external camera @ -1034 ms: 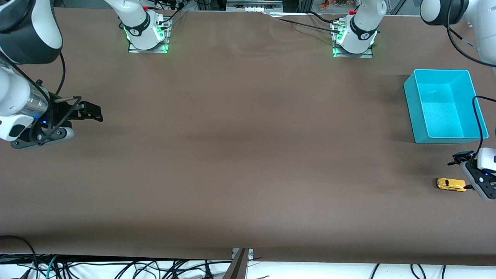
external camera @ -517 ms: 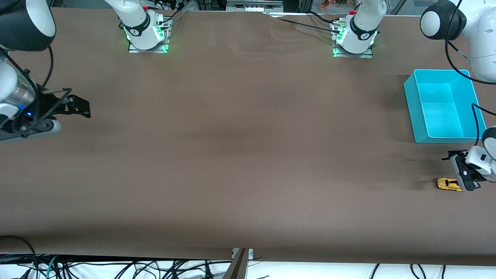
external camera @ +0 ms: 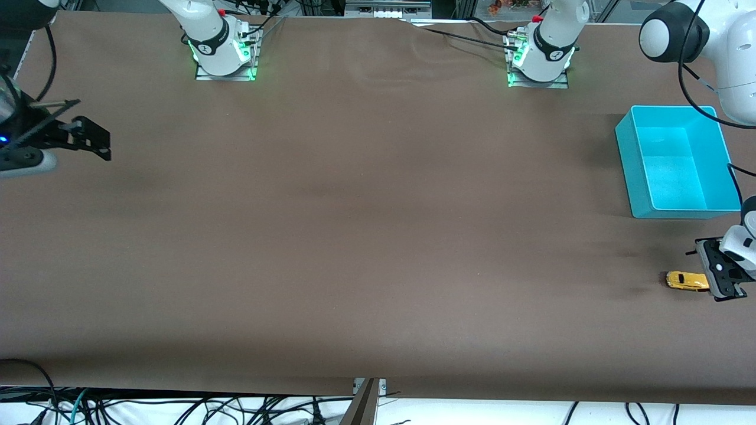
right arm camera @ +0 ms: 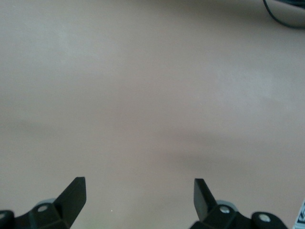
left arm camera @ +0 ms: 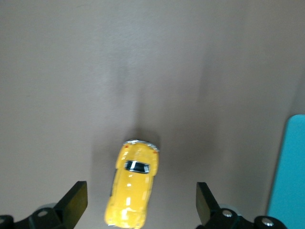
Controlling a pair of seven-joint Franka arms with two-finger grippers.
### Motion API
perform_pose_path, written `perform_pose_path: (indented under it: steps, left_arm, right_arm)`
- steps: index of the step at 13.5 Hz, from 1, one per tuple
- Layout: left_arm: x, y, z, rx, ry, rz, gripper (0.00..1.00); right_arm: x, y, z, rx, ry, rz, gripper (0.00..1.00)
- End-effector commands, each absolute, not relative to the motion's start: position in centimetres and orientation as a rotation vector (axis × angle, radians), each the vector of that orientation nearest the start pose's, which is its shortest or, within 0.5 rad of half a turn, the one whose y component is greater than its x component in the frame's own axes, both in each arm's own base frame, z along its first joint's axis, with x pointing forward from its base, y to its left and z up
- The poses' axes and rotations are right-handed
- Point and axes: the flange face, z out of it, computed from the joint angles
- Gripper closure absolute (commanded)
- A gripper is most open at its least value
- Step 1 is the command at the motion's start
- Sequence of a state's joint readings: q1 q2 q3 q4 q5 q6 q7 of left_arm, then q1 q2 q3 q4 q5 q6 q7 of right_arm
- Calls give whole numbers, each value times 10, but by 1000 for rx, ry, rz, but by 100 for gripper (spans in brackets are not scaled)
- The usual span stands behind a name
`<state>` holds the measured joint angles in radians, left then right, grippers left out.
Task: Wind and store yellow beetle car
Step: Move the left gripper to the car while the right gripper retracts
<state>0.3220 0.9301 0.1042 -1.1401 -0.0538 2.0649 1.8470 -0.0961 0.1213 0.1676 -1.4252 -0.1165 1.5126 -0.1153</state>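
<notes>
Even overhead light falls on my wide brown matte tabletop (external camera: pixel 366 224), and the front view is sharp from edge to edge. Broad, soft, darker bands lie across its middle, with faint ripples showing near my bases. Green lamps glow at both base plates. My open-topped turquoise plastic bin (external camera: pixel 626 147) shines brightly inside and throws a soft shadow toward the table's middle. My left wrist view is softer: the small glossy yellow beetle-shaped toy car (left arm camera: pixel 133 183) carries pale highlights, and a blurred dark streak of shadow stretches away from it. My right wrist view is pale, washed-out and low in contrast.
</notes>
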Motion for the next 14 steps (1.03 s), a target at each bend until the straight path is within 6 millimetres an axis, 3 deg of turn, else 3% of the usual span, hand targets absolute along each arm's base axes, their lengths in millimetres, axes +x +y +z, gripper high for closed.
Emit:
perform_pose_path:
  steps: [1, 6, 14]
  left_arm:
    - [715, 302, 222, -2267, 2098, 49, 0]
    - [716, 304, 215, -2223, 2142, 53, 0]
    - [706, 319, 199, -2247, 2127, 55, 0]
  right_arm:
    - [574, 9, 617, -3240, -224, 90, 0]
    - [568, 3, 612, -3239, -90, 126, 0]
    - [577, -5, 601, -3242, -97, 143, 0]
